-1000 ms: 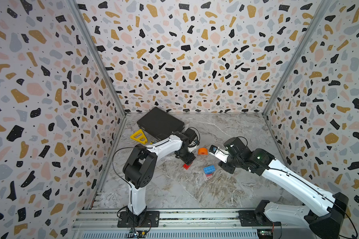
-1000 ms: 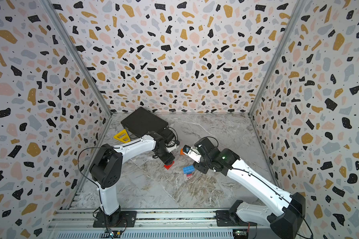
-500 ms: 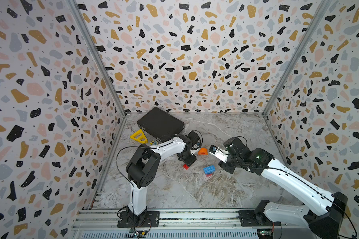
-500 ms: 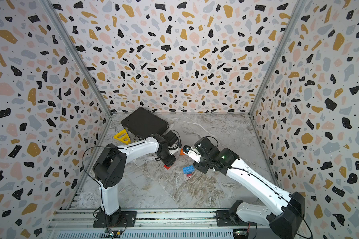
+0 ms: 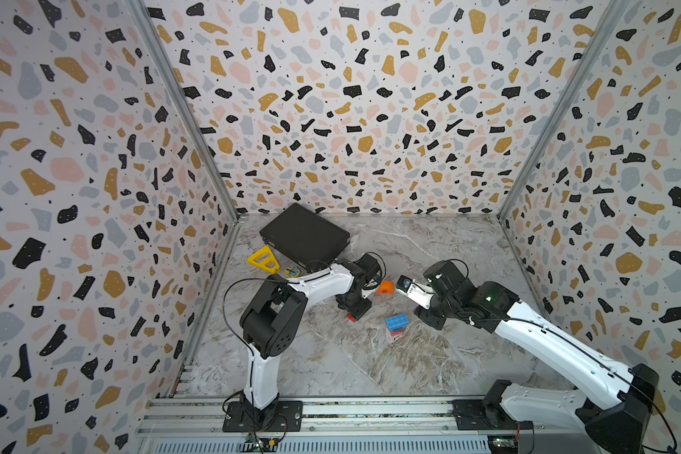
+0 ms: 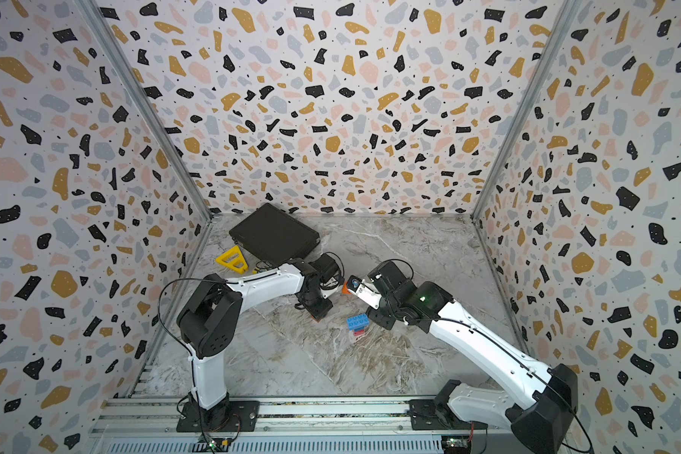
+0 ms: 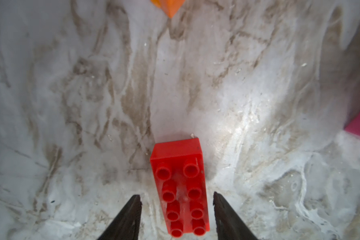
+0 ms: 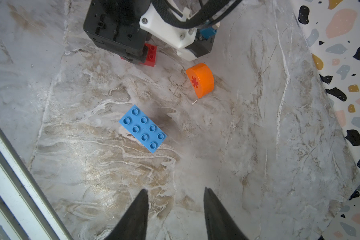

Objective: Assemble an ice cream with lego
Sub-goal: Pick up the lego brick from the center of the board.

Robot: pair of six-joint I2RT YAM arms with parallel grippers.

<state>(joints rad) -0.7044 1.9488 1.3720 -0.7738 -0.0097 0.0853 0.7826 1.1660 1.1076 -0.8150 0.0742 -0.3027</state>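
Progress roughly halfway at best, judging by how the pieces lie. Long blue brick (image 8: 142, 128) studs up near the middle of the worktop (image 5: 331, 361), seemingly perched on smaller pieces (image 5: 396, 333), red and pink just peeking out beneath it in a top view. Probably the stem plus the first wide layer, though no telling from here whether firmly pressed together

Left hand (image 7: 176, 195) low over the long red brick (image 7: 180, 187), fingers open and astride it, a narrow gap showing on each flank, not yet pinching. Red brick flat on the worktop, studs up, apart from the blue stack

Right hand (image 8: 175, 189) open too and holding nothing, hovering above bare worktop near the blue brick

Orange dome (image 8: 201, 80) loose and upright between the two arms, red star mark facing sideways, touching nothing

Left to do, by the look of it: grip and lift the red brick, press it onto the blue studs, then lift the dome and cap the stack. Likely calls for the right hand to steady the narrow stem during pressing, given the risk of toppling

Toward the back, out of play: yellow triangle frame (image 5: 263, 259), small round disc (image 5: 291, 271) just beside it, flat black case (image 5: 305, 238)
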